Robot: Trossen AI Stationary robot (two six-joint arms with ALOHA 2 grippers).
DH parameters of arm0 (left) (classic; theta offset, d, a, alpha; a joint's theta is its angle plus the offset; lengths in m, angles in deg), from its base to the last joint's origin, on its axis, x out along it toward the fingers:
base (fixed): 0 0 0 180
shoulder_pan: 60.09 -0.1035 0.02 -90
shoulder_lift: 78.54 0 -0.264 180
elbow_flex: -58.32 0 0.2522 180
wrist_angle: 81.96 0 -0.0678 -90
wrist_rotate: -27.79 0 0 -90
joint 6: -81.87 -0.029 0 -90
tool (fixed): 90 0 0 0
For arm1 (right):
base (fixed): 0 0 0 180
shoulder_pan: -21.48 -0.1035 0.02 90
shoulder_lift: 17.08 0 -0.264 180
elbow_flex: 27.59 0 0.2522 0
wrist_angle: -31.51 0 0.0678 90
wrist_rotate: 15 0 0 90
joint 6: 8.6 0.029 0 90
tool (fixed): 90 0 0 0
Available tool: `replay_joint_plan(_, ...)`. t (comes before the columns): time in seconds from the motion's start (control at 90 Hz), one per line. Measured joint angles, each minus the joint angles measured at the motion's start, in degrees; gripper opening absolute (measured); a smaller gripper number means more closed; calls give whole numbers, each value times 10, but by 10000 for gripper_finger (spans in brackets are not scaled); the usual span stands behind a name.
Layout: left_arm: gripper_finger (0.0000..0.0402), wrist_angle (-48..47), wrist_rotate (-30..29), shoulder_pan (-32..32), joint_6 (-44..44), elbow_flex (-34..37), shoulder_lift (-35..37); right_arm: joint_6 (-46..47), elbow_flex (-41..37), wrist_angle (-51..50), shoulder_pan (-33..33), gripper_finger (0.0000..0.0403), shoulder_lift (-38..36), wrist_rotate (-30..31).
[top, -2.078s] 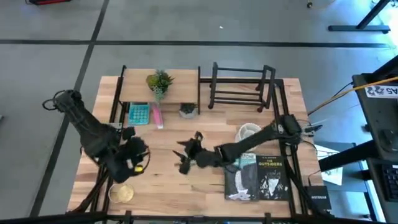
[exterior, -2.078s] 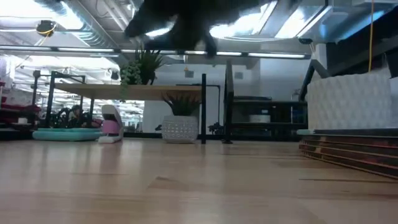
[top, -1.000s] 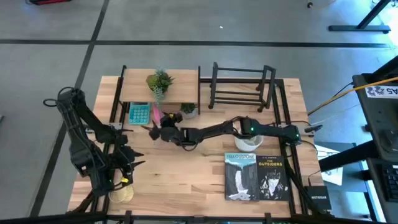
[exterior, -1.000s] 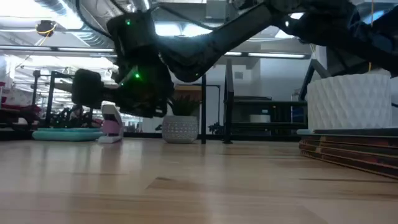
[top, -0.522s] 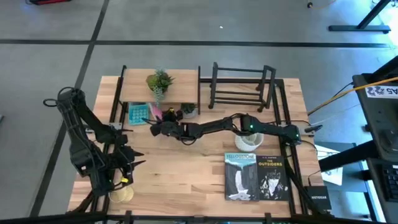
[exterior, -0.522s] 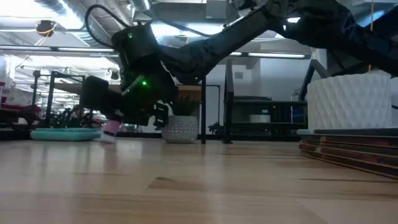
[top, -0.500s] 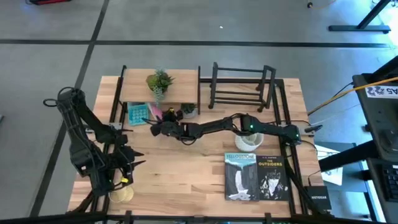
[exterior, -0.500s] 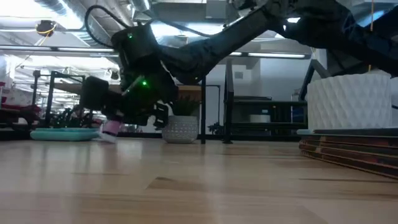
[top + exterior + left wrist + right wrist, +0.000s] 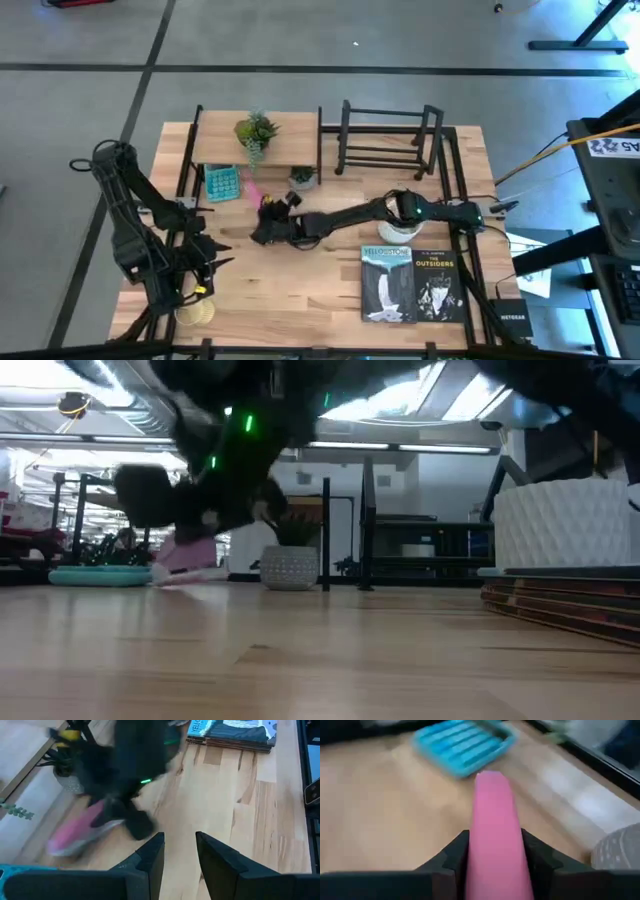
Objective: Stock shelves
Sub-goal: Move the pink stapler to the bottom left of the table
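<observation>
Right wrist view: right claw (image 9: 492, 865) grips pink stapler (image 9: 495, 830).

Two dark, jointed arms are seen over the light-wood tabletop (image 9: 330, 290). Small green lights are shown on the right arm (image 9: 380, 215), near its elbow and wrist. Yellow marking is carried by the left arm (image 9: 150, 250), with a looped black cable.

Right tool (image 9: 215, 510) motion-blurred in low view; finger detail unreadable. Pink oblong stapler-like object (image 9: 495, 835) cut off by right wrist view's lower edge. Blue ridged plastic tray (image 9: 462, 745) blurred. Left tool (image 9: 205, 268) too small in high view.
</observation>
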Motion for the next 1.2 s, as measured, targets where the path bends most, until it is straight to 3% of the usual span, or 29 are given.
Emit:
replay_joint_plan(0.144,99,3,0,0,-11,-2,0,-58,0,-23,-64,110,-13,-57)
replay_joint_plan(0.267,99,5,-14,0,-35,-17,0,-112,0,62,-99,110,-11,-172)
replay_joint_plan(0.356,99,5,-30,0,-51,-31,0,-128,0,135,-109,110,-5,-219)
replay_joint_plan(0.6,99,19,-44,0,-85,-52,2,-133,0,258,-68,110,21,-236)
replay_joint_plan(0.789,99,22,-53,0,-90,-52,2,-124,0,331,-41,110,36,-318)
replay_joint_plan(0.967,99,22,-69,-2,-91,-52,4,-125,6,390,-33,110,50,-345)
replay_joint_plan(1.2,99,20,-78,-12,-91,-52,5,-129,117,363,-31,110,127,-377)
